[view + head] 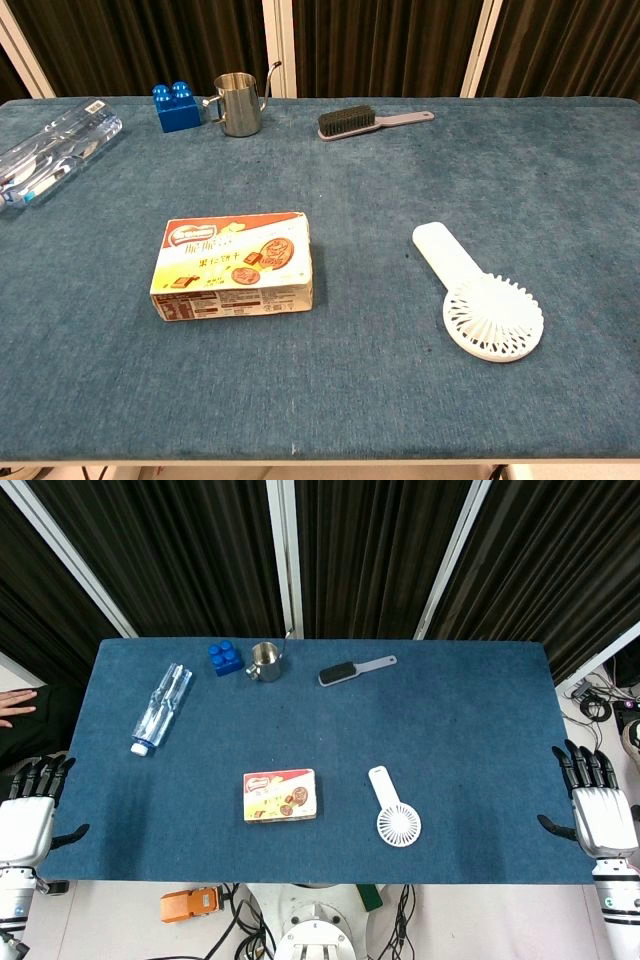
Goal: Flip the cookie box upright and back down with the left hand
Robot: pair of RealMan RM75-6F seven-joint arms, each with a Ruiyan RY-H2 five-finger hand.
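Note:
The cookie box (280, 795) (235, 265) lies flat, printed face up, near the front middle of the blue table. My left hand (27, 815) hangs off the table's left edge, fingers apart and holding nothing, well to the left of the box. At the table's right edge my right hand (596, 810) is likewise open and empty. Neither hand shows in the chest view.
A white handheld fan (392, 810) (480, 300) lies right of the box. Along the back are a plastic bottle (162, 707) (50, 150), a blue brick (225, 658) (176, 106), a steel cup (265, 662) (237, 102) and a brush (355, 670) (370, 122). A person's hand (15, 706) shows at far left.

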